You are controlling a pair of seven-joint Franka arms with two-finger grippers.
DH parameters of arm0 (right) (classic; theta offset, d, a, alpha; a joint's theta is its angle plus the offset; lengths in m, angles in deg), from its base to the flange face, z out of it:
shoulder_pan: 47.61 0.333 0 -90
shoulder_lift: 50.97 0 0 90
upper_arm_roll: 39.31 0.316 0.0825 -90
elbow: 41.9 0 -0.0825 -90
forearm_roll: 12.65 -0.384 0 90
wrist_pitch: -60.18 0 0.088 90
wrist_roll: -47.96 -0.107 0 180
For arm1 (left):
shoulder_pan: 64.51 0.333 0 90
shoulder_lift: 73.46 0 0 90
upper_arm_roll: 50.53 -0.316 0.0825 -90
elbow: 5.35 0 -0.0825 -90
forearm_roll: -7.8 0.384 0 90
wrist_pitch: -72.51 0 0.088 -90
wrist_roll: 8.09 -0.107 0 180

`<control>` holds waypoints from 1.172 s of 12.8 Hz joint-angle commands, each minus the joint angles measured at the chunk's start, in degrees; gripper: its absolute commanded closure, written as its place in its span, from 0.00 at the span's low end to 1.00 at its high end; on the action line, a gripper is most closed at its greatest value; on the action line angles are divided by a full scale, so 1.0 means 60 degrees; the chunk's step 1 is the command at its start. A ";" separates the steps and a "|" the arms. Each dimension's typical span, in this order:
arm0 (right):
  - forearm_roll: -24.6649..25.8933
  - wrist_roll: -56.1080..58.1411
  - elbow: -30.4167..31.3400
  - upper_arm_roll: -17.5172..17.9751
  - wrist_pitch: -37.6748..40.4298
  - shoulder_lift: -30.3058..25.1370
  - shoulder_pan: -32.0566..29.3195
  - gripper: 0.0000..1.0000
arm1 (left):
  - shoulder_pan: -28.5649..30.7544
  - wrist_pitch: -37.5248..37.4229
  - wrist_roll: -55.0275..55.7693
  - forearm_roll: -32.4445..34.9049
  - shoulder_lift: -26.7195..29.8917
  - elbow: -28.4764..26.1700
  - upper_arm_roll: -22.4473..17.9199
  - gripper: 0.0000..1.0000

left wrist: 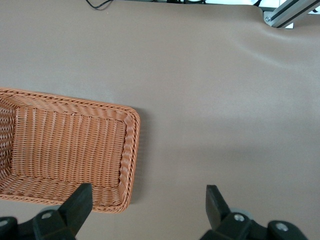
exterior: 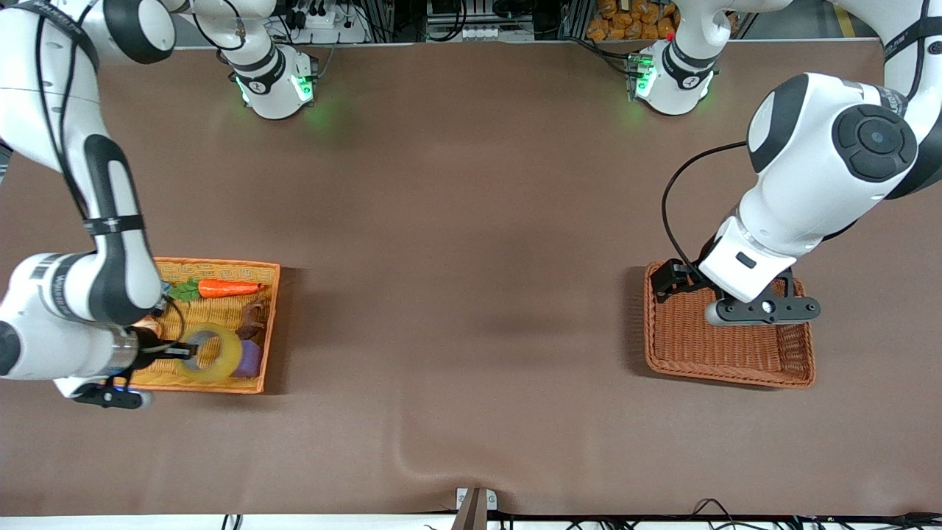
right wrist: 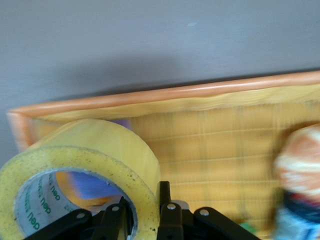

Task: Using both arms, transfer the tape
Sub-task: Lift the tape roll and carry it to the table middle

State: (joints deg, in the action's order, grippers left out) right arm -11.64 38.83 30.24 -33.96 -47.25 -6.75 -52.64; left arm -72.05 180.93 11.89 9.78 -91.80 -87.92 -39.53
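Yellowish stiff tape [exterior: 213, 353], light, pinched through its ring wall by right claw [exterior: 185, 352] over corner basket [exterior: 268, 324]; left claw [left wrist: 145, 205] spread, waiting.

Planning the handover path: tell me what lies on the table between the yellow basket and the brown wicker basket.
Nothing: in the front view the brown table is bare between the yellow basket, where the right tool grips the tape, and the wicker basket.
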 commanded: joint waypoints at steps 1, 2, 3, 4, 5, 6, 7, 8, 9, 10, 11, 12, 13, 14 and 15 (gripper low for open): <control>0.0006 -0.2043 -0.0143 -0.0013 0.0224 -0.0091 0.1110 1.00 | 0.0085 -0.0141 -0.0151 0.0154 0.0156 -0.0066 0.0027 0.00; 0.0035 -0.2995 -0.0143 -0.0071 0.0224 -0.0077 0.1695 1.00 | 0.0114 -0.0141 -0.0152 0.0154 0.0156 -0.0095 0.0027 0.00; 0.0050 -0.3729 -0.0128 -0.0086 0.0210 -0.0062 0.2078 1.00 | 0.0143 -0.0257 -0.0181 0.0125 0.0185 -0.0095 0.0027 0.00; 0.0050 -0.4302 -0.0128 -0.0086 0.0224 -0.0062 0.2401 1.00 | 0.0187 -0.0331 -0.0282 0.0154 0.0185 -0.0066 0.0013 0.00; 0.0036 -0.4815 -0.0128 -0.0071 0.0224 -0.0062 0.2694 1.00 | 0.0202 -0.0332 -0.0298 0.0169 0.0142 -0.0066 -0.0017 0.00; -0.0037 -0.5256 -0.0128 -0.0071 0.0224 -0.0062 0.3002 1.00 | 0.0202 -0.0332 -0.0313 0.0169 0.0127 -0.0066 -0.0031 0.00; -0.0096 -0.5782 -0.0128 -0.0057 0.0210 -0.0033 0.3353 1.00 | 0.0202 -0.0332 -0.0385 0.0169 0.0127 -0.0066 -0.0031 0.00; -0.0096 -0.6469 -0.0128 -0.0042 0.0181 -0.0003 0.3704 1.00 | 0.0202 -0.0332 -0.0502 0.0111 0.0141 -0.0066 -0.0031 0.00; -0.0082 -0.7041 -0.0128 -0.0042 0.0137 -0.0003 0.4056 1.00 | 0.0202 -0.0332 -0.0518 0.0081 0.0141 -0.0066 -0.0046 0.00; -0.0052 -0.7410 -0.0128 -0.0057 0.0137 -0.0003 0.4466 1.00 | 0.0202 -0.0317 -0.0518 0.0095 0.0127 -0.0066 -0.0061 0.00; -0.0009 -0.7718 -0.0128 -0.0071 0.0122 0.0026 0.4876 1.00 | 0.0202 -0.0332 -0.0503 0.0096 0.0083 -0.0066 -0.0061 0.00; 0.0021 -0.7997 -0.0114 -0.0086 0.0107 0.0055 0.5083 1.00 | 0.0173 -0.0317 -0.0503 0.0096 0.0068 -0.0066 -0.0061 0.00; 0.0036 -0.8115 -0.0099 -0.0086 0.0020 0.0099 0.5288 1.00 | 0.0173 -0.0317 -0.0474 0.0096 0.0082 -0.0066 -0.0061 0.00; 0.0050 -0.8131 -0.0085 -0.0086 -0.0155 0.0099 0.5609 1.00 | 0.0173 -0.0317 -0.0430 0.0081 0.0083 -0.0066 -0.0046 0.00; 0.0050 -0.8262 -0.0070 -0.0115 -0.0258 0.0099 0.5859 1.00 | 0.0173 -0.0317 -0.0459 0.0081 0.0083 -0.0066 -0.0046 0.00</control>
State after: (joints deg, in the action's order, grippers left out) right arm -11.59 -9.15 30.06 -33.92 -47.76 -6.10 -19.65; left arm -70.99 179.58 9.86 9.78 -91.79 -88.09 -39.84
